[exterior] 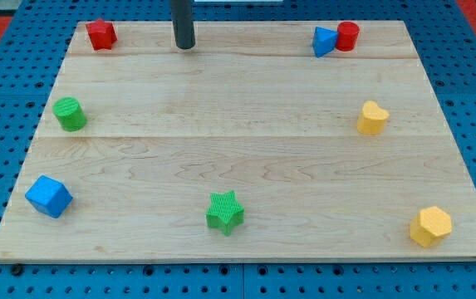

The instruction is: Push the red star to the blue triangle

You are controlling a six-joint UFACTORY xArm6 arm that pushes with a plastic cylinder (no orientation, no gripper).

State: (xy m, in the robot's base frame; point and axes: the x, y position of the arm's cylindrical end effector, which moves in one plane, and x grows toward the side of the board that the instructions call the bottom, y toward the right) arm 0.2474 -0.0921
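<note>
The red star sits at the board's top left corner. The blue triangle sits near the top right, touching a red cylinder on its right side. My tip rests on the board near the top edge, to the right of the red star with a clear gap, and well left of the blue triangle.
A green cylinder is at the left. A blue cube is at the bottom left. A green star is at the bottom centre. A yellow heart-like block is at the right, a yellow hexagon at the bottom right. The wooden board lies on a blue pegboard.
</note>
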